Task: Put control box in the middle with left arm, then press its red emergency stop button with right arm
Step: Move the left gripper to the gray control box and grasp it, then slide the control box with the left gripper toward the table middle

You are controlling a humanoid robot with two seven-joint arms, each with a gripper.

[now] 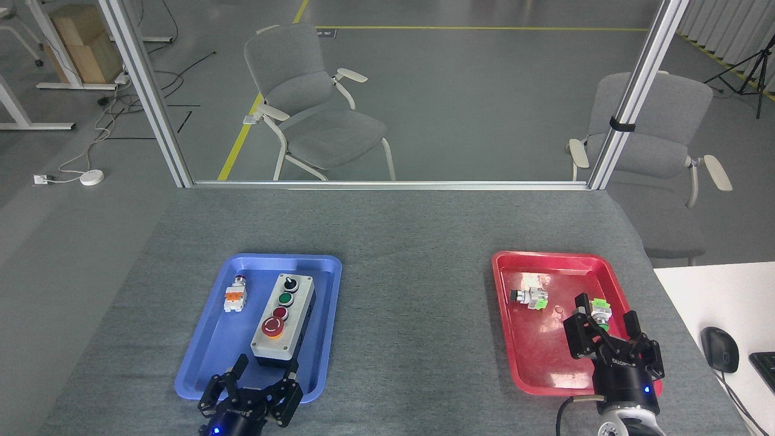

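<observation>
The control box, light-grey on top with a black base, lies lengthwise in the blue tray. Its red emergency stop button with the yellow ring is at the near end, behind it a small red button, a green one and a black knob. My left gripper is open at the tray's front edge, just in front of the box's near end, not touching it. My right gripper is open above the red tray, holding nothing. The bare grey middle lies between the two trays.
A small orange-and-white push-button part lies left of the box in the blue tray. Two loose push-button parts lie in the red tray. A white table with a black mouse stands at the right.
</observation>
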